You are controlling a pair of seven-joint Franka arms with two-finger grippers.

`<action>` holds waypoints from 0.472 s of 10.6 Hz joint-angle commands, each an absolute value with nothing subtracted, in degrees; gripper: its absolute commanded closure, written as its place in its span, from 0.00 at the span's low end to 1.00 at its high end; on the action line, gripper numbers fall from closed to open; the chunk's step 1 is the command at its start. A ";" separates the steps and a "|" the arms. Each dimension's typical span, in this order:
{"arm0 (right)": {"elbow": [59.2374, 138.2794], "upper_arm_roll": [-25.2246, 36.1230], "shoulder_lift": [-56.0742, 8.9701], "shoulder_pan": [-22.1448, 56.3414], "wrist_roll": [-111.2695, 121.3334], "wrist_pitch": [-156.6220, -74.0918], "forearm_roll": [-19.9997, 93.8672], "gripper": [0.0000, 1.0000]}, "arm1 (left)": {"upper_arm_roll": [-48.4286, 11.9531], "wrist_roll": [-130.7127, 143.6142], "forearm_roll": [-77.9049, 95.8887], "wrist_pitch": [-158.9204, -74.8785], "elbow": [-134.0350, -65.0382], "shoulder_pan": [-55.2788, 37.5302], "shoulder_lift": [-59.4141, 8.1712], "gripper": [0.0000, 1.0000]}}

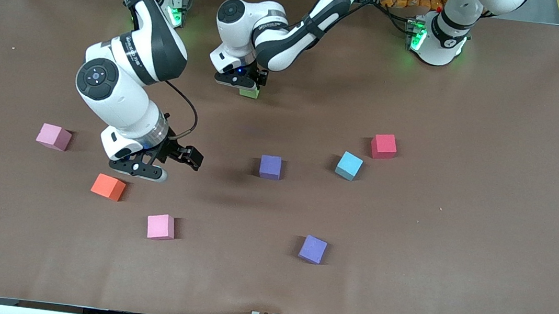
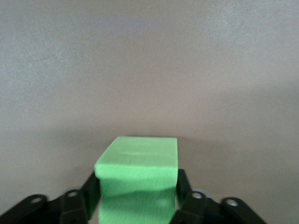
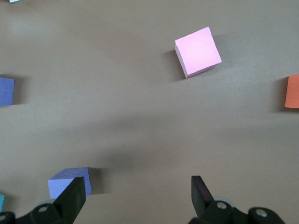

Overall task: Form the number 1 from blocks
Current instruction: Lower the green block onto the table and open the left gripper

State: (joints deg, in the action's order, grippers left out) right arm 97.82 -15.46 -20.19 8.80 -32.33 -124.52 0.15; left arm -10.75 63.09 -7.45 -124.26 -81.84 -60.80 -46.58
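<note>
My left gripper [image 1: 248, 85] is down at the table's middle, toward the robots' bases. Its fingers press both sides of a green block [image 1: 249, 92], which fills the gap between them in the left wrist view [image 2: 138, 163]. The block looks to rest on the brown cloth. My right gripper [image 1: 167, 163] hangs open and empty over bare cloth beside the orange block [image 1: 108, 187]. Scattered on the cloth are two pink blocks [image 1: 54, 136] [image 1: 160, 226], two purple blocks [image 1: 270, 167] [image 1: 312, 249], a light blue block [image 1: 349, 165] and a red block [image 1: 383, 146].
The brown cloth [image 1: 458, 251] covers the whole table. In the right wrist view a pink block [image 3: 198, 50] lies ahead, an orange block [image 3: 293, 91] at one edge and a purple block [image 3: 70, 181] close to one finger. The arms' bases stand along the table's edge farthest from the front camera.
</note>
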 commanded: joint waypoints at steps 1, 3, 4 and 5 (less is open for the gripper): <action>96.42 -16.08 -20.65 8.79 -31.73 -124.37 0.44 0.00 | -10.28 62.75 -8.96 -123.05 -80.07 -61.35 -47.29 0.00; 96.07 -16.08 -20.65 8.88 -30.60 -124.37 0.26 0.00 | -10.28 62.75 -8.88 -123.05 -80.07 -61.26 -45.89 0.00; 95.98 -16.08 -20.57 8.96 -29.02 -124.37 0.09 0.00 | -10.02 63.01 -8.62 -123.05 -80.07 -60.82 -44.66 0.00; 95.19 -16.00 -20.57 9.05 -28.05 -124.10 -0.09 0.00 | -9.85 63.54 -8.61 -122.70 -80.16 -59.95 -43.95 0.00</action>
